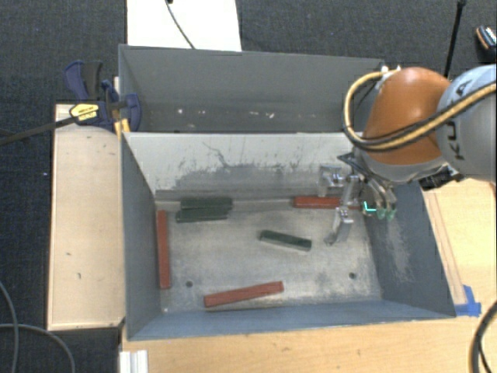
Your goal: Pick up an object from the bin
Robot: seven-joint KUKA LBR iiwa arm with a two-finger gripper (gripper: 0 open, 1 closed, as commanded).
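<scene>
My gripper (338,230) hangs low over the right part of the bin floor, its metal fingers pointing down with a red-brown bar visible between them. This short red-brown bar (314,202) lies along the back wall, reaching just left of the gripper. A small dark green block (285,241) lies tilted on the floor a little to the gripper's left, apart from the fingertips.
A larger dark green block (203,209) rests by the back wall at the left. One long red-brown bar (163,249) runs along the left wall, another (243,294) lies near the front wall. The arm with its orange cover overhangs the right rim.
</scene>
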